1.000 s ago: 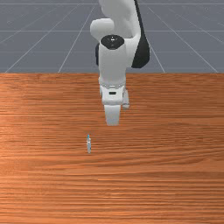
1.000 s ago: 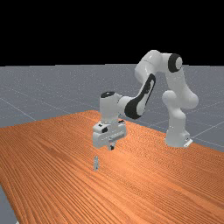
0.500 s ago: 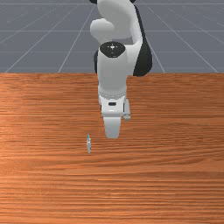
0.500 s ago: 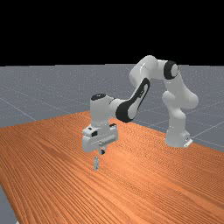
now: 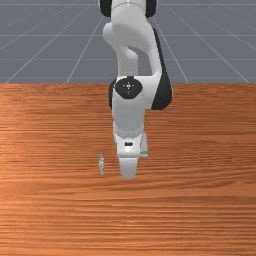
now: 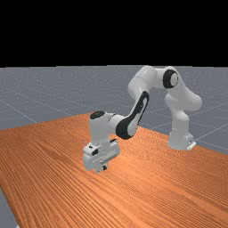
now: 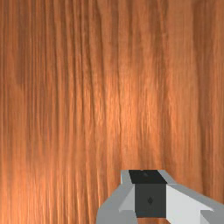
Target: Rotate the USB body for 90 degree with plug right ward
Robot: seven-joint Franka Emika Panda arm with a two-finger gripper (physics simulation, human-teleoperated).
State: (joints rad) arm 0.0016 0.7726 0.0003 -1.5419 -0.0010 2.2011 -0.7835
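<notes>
While USB body [image 5: 101, 165] sits near, toward front view's left, pincer [image 6: 103, 168] closed tip to tip.

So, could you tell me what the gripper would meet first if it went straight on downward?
Probably the bare wood of the table: the USB body lies off toward the front view's left of the gripper. How much height remains is unclear.
</notes>
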